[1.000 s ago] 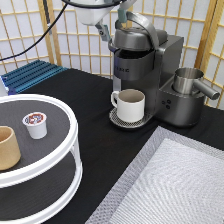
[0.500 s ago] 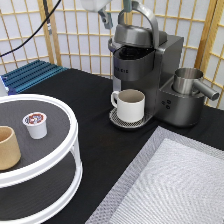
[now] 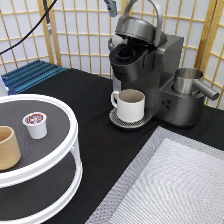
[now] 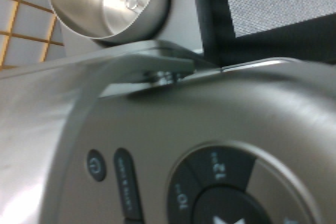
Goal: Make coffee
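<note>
Coffee machine point(image 3: 150, 70) is the landmark: dark grey, lid point(image 3: 137, 27) swung up, brew chamber point(image 3: 127, 52) open and exposed beneath it. Handle loop point(image 3: 150, 10) arcs over the lid.

Gripper point(image 3: 111, 6): only a small tip shows at the exterior view's top edge, just above and to the exterior view's left of the raised lid. It is part open, and it carries nothing that can be seen. Whether it touches the handle can't be told.

White mug point(image 3: 130, 105) sits upright on the machine's round drip tray point(image 3: 127, 121), directly under the brew head, handle toward the exterior view's left. Metal pitcher point(image 3: 189, 82) stands on the machine's side toward the exterior view's right, handle pointing to that side.

The coffee point(image 3: 36, 124): small white pod with red and dark foil lid, standing upright, well apart from the machine, toward the exterior view's left and bottom. It rests on the upper shelf of a white round two-tier stand point(image 3: 72, 150), not held by anything. Tan cup point(image 3: 7, 147) is on the same shelf, near the pod, farther still from the machine.

Grey woven mat point(image 3: 175, 185) lies below the machine on the black table point(image 3: 110, 160). Blue rack point(image 3: 32, 75) sits well to the machine's left in the exterior view, before the paper screen point(image 3: 80, 30).

Wrist view: close on the machine's top panel, round control dial point(image 4: 225, 195), power button point(image 4: 96, 165), and the pitcher's shiny rim point(image 4: 112, 17) beyond.
</note>
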